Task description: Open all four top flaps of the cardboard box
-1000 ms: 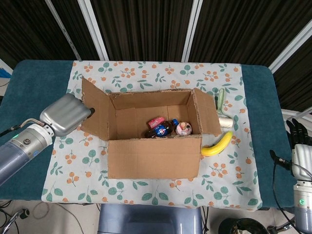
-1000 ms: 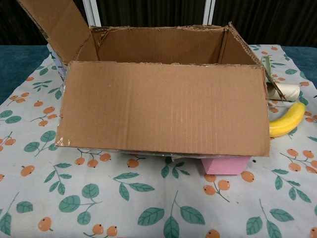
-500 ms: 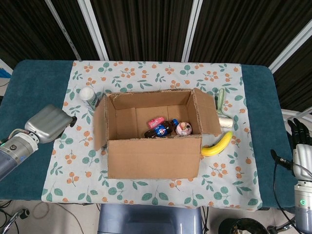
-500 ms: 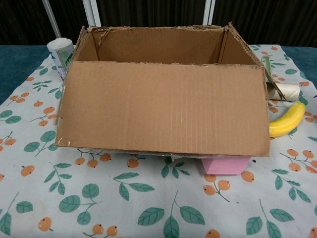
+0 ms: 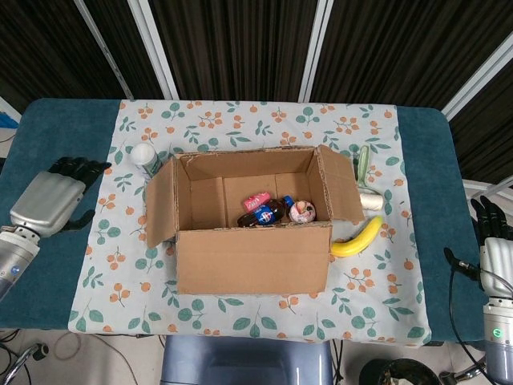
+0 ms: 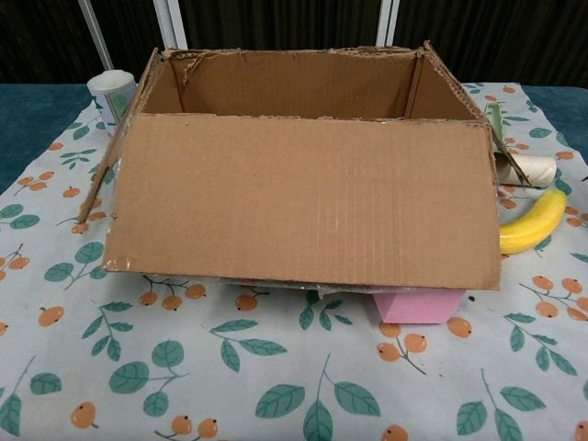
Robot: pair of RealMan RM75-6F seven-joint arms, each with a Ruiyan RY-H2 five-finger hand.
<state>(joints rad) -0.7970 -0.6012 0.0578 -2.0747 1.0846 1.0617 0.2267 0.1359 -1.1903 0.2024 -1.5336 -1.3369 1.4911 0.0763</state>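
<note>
The counter (image 5: 56, 128) shows whole only in the head view, as do both hands: the left robot hand (image 5: 50, 202) lies empty with fingers spread, well left of the cardboard box (image 5: 252, 228); the right robot hand (image 5: 490, 227) is at the counter's right edge, its fingers' state unclear. Only that view looks inside the box, centred on the floral cloth (image 5: 264, 120), flaps folded outward: a dark bottle (image 5: 264, 213), a pink packet (image 5: 256, 200). The chest view alone reveals a pink block (image 6: 418, 305) under the front flap (image 6: 303, 207).
</note>
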